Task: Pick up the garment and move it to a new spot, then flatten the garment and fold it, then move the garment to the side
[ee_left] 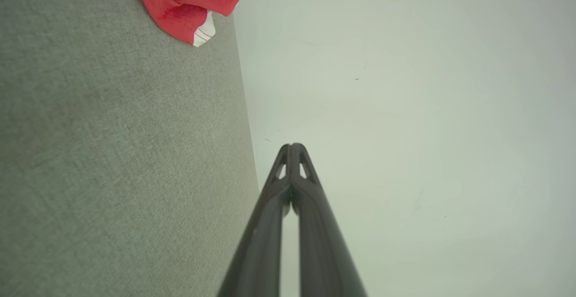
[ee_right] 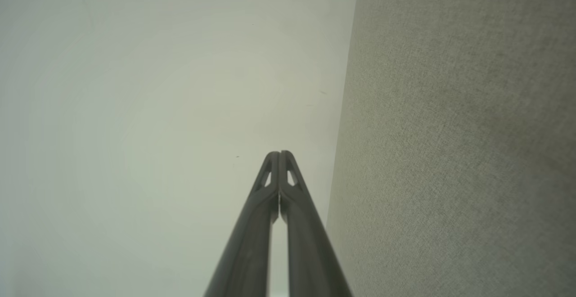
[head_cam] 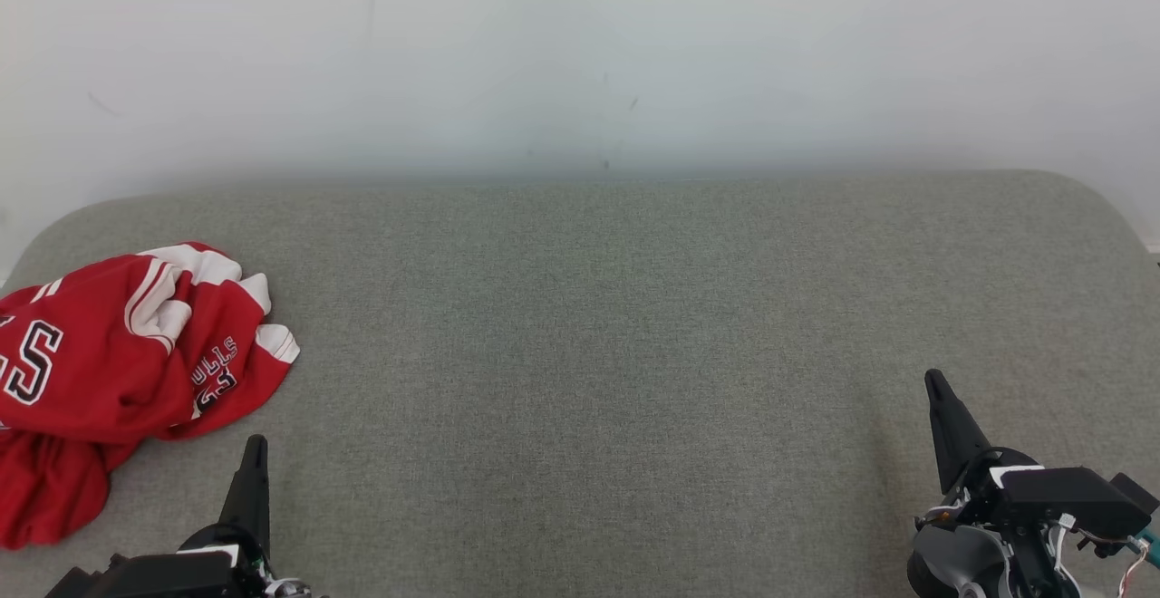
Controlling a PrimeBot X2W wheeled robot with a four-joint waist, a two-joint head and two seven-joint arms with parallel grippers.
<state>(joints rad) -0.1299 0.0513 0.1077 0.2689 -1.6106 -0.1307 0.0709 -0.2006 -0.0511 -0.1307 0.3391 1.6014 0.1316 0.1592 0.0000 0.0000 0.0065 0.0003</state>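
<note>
A crumpled red garment point(head_cam: 118, 371) with white trim and black-and-white lettering lies heaped at the left edge of the grey fabric-covered bench point(head_cam: 616, 326), toward its near left corner, with part of it running out of the head view. The left gripper point(head_cam: 256, 442) points up from the bench's near edge just beside the heap, its two dark fingers pressed together, holding nothing and clear of the cloth. The right gripper point(head_cam: 933, 379) stands well apart, toward the near right corner, its fingers likewise closed tip to tip and empty. A pale wall point(head_cam: 580, 54) rises behind the bench's far edge. In the left wrist view, a white-trimmed corner of the garment shows beyond the closed fingertips, off to one side
</note>
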